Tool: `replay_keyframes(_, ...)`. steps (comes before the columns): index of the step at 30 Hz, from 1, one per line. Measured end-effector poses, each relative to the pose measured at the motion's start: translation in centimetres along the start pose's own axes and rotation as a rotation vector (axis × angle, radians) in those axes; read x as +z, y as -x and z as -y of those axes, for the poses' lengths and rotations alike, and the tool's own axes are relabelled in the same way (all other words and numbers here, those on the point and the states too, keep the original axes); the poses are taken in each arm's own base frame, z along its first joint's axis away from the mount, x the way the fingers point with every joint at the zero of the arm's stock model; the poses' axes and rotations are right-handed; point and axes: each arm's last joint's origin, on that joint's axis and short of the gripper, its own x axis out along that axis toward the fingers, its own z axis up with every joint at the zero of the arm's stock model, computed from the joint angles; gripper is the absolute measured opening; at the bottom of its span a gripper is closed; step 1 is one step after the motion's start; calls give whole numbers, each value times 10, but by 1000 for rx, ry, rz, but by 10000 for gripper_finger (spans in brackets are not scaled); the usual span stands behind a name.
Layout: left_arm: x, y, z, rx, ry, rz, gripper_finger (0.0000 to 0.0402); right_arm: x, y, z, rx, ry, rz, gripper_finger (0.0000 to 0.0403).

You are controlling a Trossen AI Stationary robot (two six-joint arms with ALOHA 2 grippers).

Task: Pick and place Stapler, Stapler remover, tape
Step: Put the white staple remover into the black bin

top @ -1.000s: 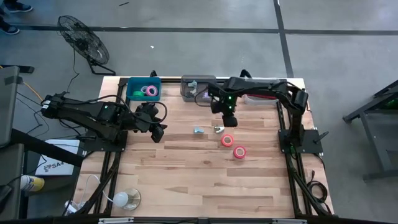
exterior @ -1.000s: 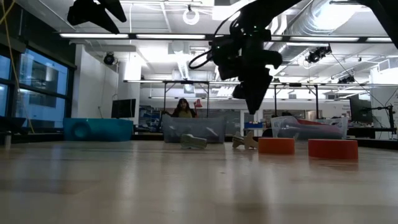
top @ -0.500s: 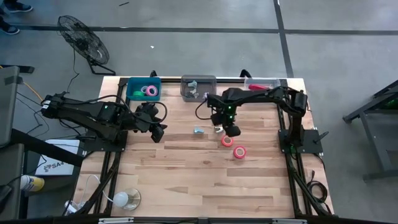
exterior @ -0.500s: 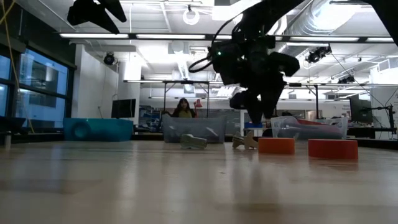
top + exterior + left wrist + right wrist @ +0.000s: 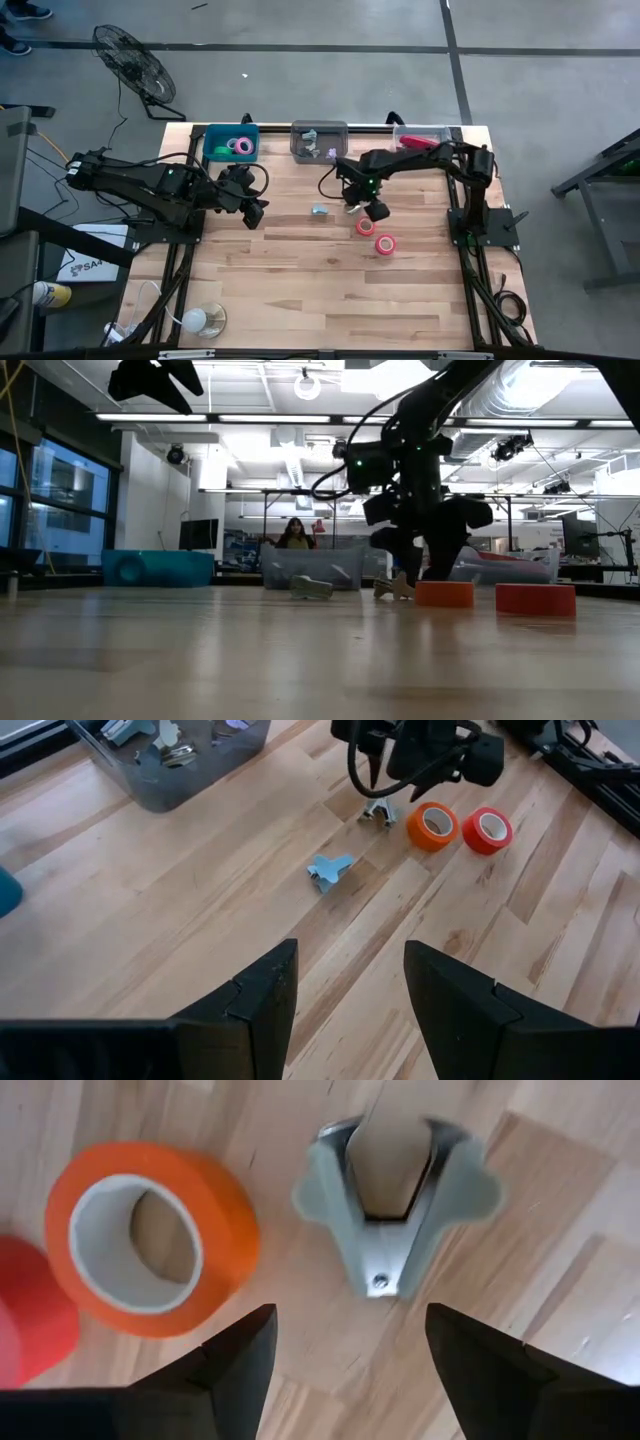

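My right gripper (image 5: pixel 366 208) (image 5: pixel 350 1370) is open and hovers low over the table's middle. Just ahead of its fingers a grey staple remover (image 5: pixel 395 1190) (image 5: pixel 378 813) lies flat on the wood, untouched. An orange tape roll (image 5: pixel 150 1240) (image 5: pixel 365 226) lies beside it, and a red tape roll (image 5: pixel 385 243) (image 5: pixel 535 598) lies a little nearer. A blue staple remover (image 5: pixel 319 210) (image 5: pixel 328 870) lies to the left. The red stapler (image 5: pixel 420 141) rests in the clear bin at the far right corner. My left gripper (image 5: pixel 252 212) (image 5: pixel 350 1010) waits open at the left.
A teal bin (image 5: pixel 232 143) holding tape rolls and a grey bin (image 5: pixel 319 140) holding small staple removers stand along the far edge. A round object (image 5: pixel 205 320) sits at the near left corner. Bare wood spreads over the near half. A person (image 5: pixel 295 535) sits far behind the table.
My right gripper has dropped low, ending over the grey staple remover beside the orange roll. The loose items have stayed where they were.
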Motion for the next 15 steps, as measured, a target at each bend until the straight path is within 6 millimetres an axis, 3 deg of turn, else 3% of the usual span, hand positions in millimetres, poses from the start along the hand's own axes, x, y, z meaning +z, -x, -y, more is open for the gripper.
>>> replay_keyframes(8,0,0,0,0,0,0,182,10,-2,4,-112,36,58,248)
replay_keyframes(15,0,0,0,0,0,0,182,20,-4,-5,-121,135,82,248)
